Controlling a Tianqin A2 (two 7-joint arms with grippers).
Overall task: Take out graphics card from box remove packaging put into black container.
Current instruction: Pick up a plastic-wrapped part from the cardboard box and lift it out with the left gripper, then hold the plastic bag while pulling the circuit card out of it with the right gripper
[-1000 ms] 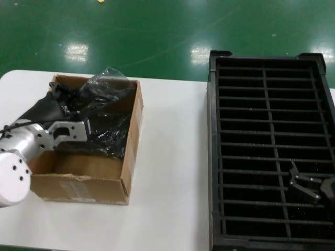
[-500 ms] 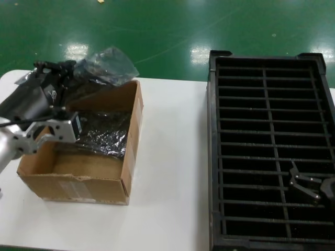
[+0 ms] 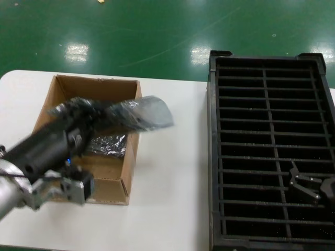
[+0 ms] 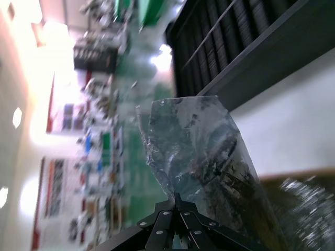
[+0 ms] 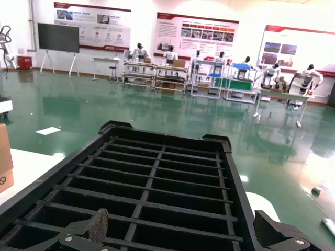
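Observation:
My left gripper (image 3: pixel 86 112) is shut on one end of the packaging (image 3: pixel 149 112), a grey crinkled plastic bag held level above the box (image 3: pixel 132 157). The bag's free end reaches out past the box's right wall. In the left wrist view the jaws (image 4: pixel 178 201) pinch the bag's edge (image 4: pixel 204 151), which looks dark inside. The graphics card itself is hidden. The black container (image 3: pixel 214 146) stands to the right. My right gripper (image 3: pixel 306 188) hangs open over its near right corner, fingers wide apart (image 5: pixel 183 227) above the slots (image 5: pixel 157 180).
Another shiny crinkled bag (image 3: pixel 107 144) lies on the box floor. White table (image 3: pixel 172 172) shows between the box and the container. The container's long wall (image 4: pixel 251 57) appears beyond the held bag. Green floor lies behind the table.
My left gripper has lifted the bag out of the box, pulled back toward the box's near side and swung the bag's free end right. The right arm has not moved.

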